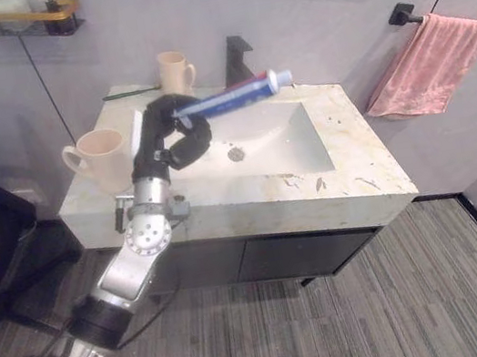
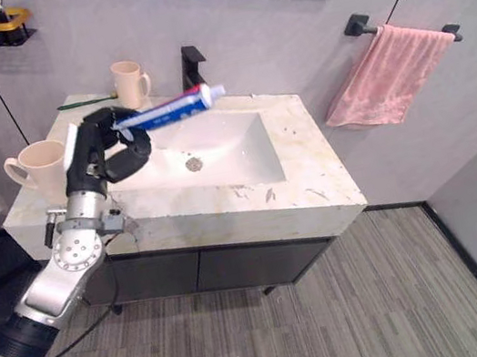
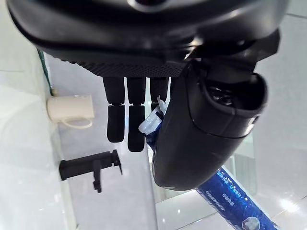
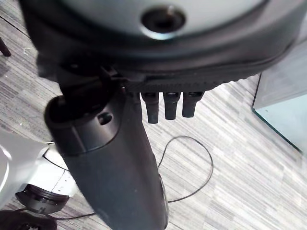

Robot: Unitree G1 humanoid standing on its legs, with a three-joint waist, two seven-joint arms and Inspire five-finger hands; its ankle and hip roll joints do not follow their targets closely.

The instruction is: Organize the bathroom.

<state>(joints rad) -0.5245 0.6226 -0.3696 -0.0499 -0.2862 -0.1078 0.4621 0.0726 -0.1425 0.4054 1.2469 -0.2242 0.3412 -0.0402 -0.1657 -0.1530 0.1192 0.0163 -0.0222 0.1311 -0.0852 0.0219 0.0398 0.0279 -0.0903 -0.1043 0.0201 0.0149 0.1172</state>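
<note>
At the far left, a wall shelf (image 1: pixel 7 20) with a yellow rim is mounted above the vanity counter (image 1: pixel 351 186). A cream mug (image 1: pixel 105 157) stands at the left edge of the counter, handle facing outward. A second cream mug (image 1: pixel 173 71) stands at the back of the counter near the wall, with a green toothbrush (image 1: pixel 133 93) lying flat just beside it on its left.

The left arm rises from the lower left, forearm angled up over the front left part of the counter, wrist bent so that the left hand (image 1: pixel 176 129) sits above the left side of the sink basin (image 1: pixel 278 139). Its fingers and thumb are curled round the crimped end of the toothpaste tube (image 1: pixel 238 95). The tube is blue and white with a red band and a white cap; it is held clear of the counter, nearly horizontal, cap end pointing to the right over the basin. In the left wrist view the thumb overlaps the tube (image 3: pixel 230 196).

A black faucet (image 1: pixel 236 59) stands behind the basin. A pink towel (image 1: pixel 427 67) hangs from a black bar on the right wall.

The right hand (image 4: pixel 165 103) hangs above the striped floor (image 4: pixel 240 158), fingers fairly straight, holding nothing.
</note>
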